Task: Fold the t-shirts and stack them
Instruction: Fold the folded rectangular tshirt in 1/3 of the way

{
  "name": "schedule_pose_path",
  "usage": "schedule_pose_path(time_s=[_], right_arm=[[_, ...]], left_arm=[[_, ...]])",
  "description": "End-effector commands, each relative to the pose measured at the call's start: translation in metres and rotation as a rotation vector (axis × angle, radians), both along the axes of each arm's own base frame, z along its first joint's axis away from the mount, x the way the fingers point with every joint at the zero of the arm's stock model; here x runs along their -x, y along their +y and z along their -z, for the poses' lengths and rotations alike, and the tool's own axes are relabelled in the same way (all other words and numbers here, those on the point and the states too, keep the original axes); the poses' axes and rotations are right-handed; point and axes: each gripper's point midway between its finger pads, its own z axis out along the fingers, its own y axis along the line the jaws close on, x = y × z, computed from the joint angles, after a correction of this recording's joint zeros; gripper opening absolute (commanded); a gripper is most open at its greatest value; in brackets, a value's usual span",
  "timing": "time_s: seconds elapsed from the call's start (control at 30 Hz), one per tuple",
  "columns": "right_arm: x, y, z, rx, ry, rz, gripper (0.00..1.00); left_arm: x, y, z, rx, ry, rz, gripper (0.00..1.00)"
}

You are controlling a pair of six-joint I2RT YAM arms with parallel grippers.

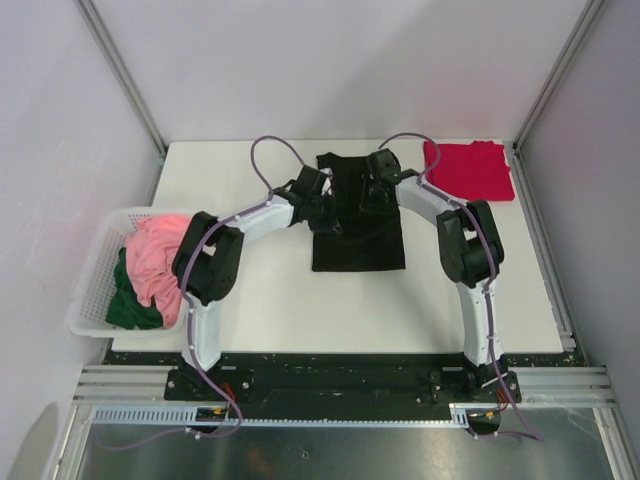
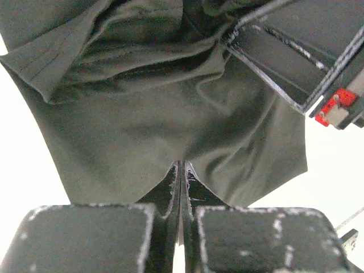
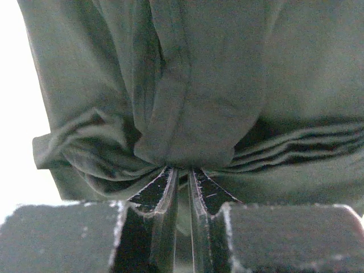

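A black t-shirt (image 1: 358, 245) lies partly folded in the middle of the white table (image 1: 280, 300). Its far part is bunched between my two grippers. My left gripper (image 1: 327, 212) is at the shirt's left side, jaws pressed together with the tips empty above the cloth (image 2: 142, 131). The left gripper (image 2: 181, 164) shows no gap at its tips. My right gripper (image 1: 372, 203) is shut on a gathered fold of the same shirt (image 3: 216, 85), with cloth between the fingers of the right gripper (image 3: 182, 169). A crimson red t-shirt (image 1: 468, 168) lies flat at the back right corner.
A white lattice basket (image 1: 92, 275) at the table's left edge holds a pink garment (image 1: 160, 255) over a dark green one (image 1: 128, 300). The right arm's gripper body (image 2: 296, 62) shows close by in the left wrist view. Metal frame posts stand at the back corners.
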Motion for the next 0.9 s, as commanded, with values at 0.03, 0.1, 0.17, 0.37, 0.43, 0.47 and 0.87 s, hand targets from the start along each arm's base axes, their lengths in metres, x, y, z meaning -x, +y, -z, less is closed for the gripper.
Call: schedule_pose_path(time_s=[0.03, 0.1, 0.17, 0.37, 0.43, 0.47, 0.87], right_arm=[[-0.035, 0.005, -0.020, -0.006, -0.067, 0.015, 0.16], [-0.038, 0.006, -0.027, -0.016, -0.079, 0.025, 0.16], [-0.037, 0.007, -0.037, -0.022, -0.099, 0.030, 0.16], [-0.024, 0.003, -0.056, -0.035, -0.120, 0.039, 0.19], [-0.017, 0.003, -0.061, -0.036, -0.129, 0.032, 0.20], [-0.014, 0.003, -0.061, -0.034, -0.130, 0.028, 0.21], [-0.013, 0.019, -0.041, -0.017, -0.109, -0.037, 0.23]], left_arm=[[-0.022, -0.016, -0.020, 0.058, -0.052, 0.008, 0.01], [-0.029, -0.017, -0.018, 0.054, -0.058, 0.001, 0.01], [-0.040, -0.016, -0.017, 0.050, -0.070, -0.017, 0.02], [-0.085, -0.002, -0.002, 0.016, -0.098, -0.110, 0.02], [-0.098, 0.003, 0.002, 0.009, -0.108, -0.135, 0.02], [-0.105, 0.007, 0.003, 0.007, -0.111, -0.148, 0.02], [-0.136, 0.034, -0.013, 0.035, -0.149, -0.196, 0.06]])
